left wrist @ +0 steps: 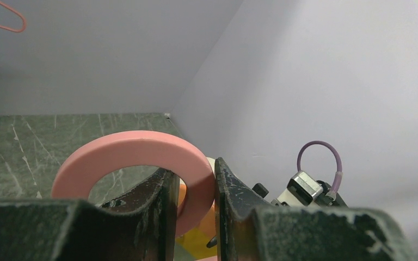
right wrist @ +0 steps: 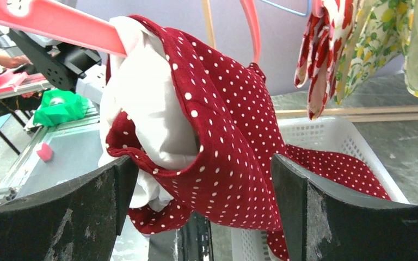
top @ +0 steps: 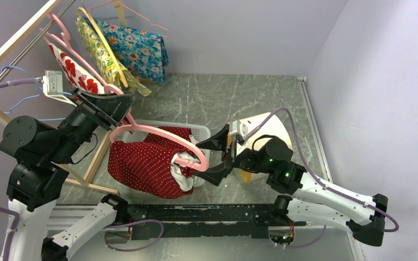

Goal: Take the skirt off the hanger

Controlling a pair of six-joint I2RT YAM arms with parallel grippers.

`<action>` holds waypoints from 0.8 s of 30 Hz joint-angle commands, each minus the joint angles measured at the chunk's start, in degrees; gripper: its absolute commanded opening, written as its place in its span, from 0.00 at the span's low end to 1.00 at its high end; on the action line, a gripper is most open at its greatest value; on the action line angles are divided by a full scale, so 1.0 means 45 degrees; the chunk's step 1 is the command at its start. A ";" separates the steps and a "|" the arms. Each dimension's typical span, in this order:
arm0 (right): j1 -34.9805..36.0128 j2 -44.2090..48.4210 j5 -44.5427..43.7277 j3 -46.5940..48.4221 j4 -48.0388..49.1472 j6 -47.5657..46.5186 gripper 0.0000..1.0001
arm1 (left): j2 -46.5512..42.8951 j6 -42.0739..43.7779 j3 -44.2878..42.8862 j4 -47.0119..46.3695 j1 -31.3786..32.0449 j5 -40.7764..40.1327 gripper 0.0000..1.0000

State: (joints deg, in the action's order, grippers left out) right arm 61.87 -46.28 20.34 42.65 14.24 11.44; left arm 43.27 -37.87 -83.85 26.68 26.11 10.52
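A red skirt with white dots and white lining (top: 144, 166) hangs bunched on a pink hanger (top: 163, 136) above a white basket. My left gripper (top: 121, 103) is shut on the hanger's hook, which shows as a pink ring (left wrist: 136, 149) between its fingers in the left wrist view. My right gripper (top: 213, 157) is open at the hanger's right end, next to the bunched skirt. In the right wrist view the skirt (right wrist: 234, 125) hangs between and just beyond the open fingers (right wrist: 315, 212), under the pink hanger arm (right wrist: 60, 24).
A white laundry basket (top: 198, 133) stands under the skirt. A wooden clothes rack (top: 11, 43) at the left carries other hangers with floral garments (top: 136, 49). A white and orange object (top: 269, 128) lies behind the right arm.
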 commanded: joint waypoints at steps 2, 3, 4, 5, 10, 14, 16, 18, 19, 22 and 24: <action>0.0061 -0.0646 0.0753 0.0478 0.0136 0.0150 0.94 | -0.0123 -0.0123 0.0037 -0.0727 0.0106 0.0109 0.07; 0.0048 -0.0854 0.0771 0.0618 0.0124 0.0128 0.94 | -0.0086 -0.0184 0.0064 -0.0798 0.0115 0.0189 0.07; 0.0059 -0.1059 0.0773 0.0792 0.0039 0.0084 0.94 | -0.0010 -0.0221 -0.0005 -0.0800 0.0116 0.0258 0.07; 0.0070 -0.1270 0.0749 0.0912 0.0049 0.0049 0.93 | 0.0099 -0.0177 -0.0131 -0.0724 0.0116 0.0364 0.07; 0.0068 -0.1813 0.0816 0.0863 0.1020 0.0162 0.85 | 0.0068 -0.0288 0.0066 -0.0855 0.0111 0.0511 0.07; 0.0053 -0.1888 -0.0115 0.1121 0.0947 0.0051 0.52 | 0.0149 0.0321 -0.0141 -0.0613 0.0109 0.0842 0.07; 0.0058 -0.1712 -0.0888 0.1168 0.1015 -0.0026 0.34 | -0.0033 0.0752 0.0159 -0.0950 0.0115 0.1288 0.07; 0.0042 -0.1538 -0.1339 0.1421 0.1029 -0.0095 0.22 | -0.0269 0.1063 0.0634 -0.1386 0.0116 0.1585 0.07; 0.0044 -0.1496 -0.1554 0.1645 0.0990 -0.0118 0.12 | -0.0295 0.1234 0.0806 -0.1447 0.0104 0.1714 0.07; 0.0045 -0.1625 -0.2274 0.2523 0.0768 -0.0110 0.00 | -0.0164 0.1760 0.0924 -0.1051 0.0110 0.2335 0.07; 0.0048 -0.1890 -0.2596 0.3132 0.0575 -0.0154 0.00 | -0.0125 0.1964 0.1065 -0.0871 0.0106 0.2542 0.07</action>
State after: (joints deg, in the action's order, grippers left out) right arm 61.98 -54.74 14.00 51.03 15.35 11.40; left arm 42.50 -32.84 -79.99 24.75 26.15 17.30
